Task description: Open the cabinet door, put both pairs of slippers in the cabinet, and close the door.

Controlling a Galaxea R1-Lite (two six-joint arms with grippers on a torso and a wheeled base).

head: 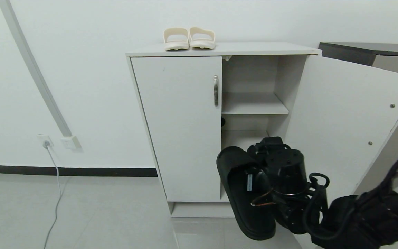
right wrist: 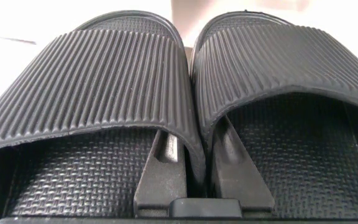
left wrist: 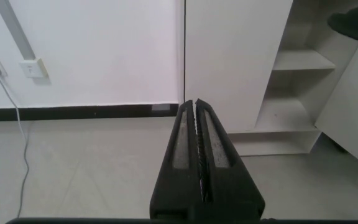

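The right gripper (right wrist: 194, 183), pinching the black slippers (head: 245, 197) by their touching inner sides, holds them lengthwise just before the cabinet's (head: 181, 131) open lower shelf (head: 240, 138).

White two-door cabinet (head: 181, 138): right door (head: 340, 121) swung wide open, left door (head: 178, 128) shut. Cream open-toe slippers (head: 189, 38) sit paired on its top (side by side, touching). Black ribbed rubber slippers (head: 244, 193) are pressed together, clamped by the right gripper (right wrist: 197, 168), before the open lower compartment.

No legible text, label or number anywhere
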